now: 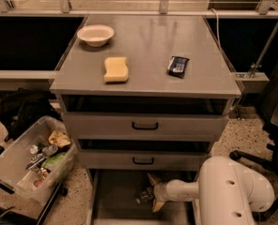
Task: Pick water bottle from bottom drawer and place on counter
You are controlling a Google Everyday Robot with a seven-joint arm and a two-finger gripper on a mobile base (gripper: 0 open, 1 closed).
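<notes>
Water bottle [143, 197]: in bottom drawer [114, 197]; probably light, slick, crushable; best gripped mid-body.
Claw [152, 193]: spread wide, at the bottle.

The white arm [186, 190] reaches left from its bulky housing. Its gripper [151, 193] sits low in the bottom drawer [115, 196], fingers [153, 178] spread apart.

dim warm light leaves the gripper [151, 192] shadowed in the bottom drawer [113, 198].
</notes>
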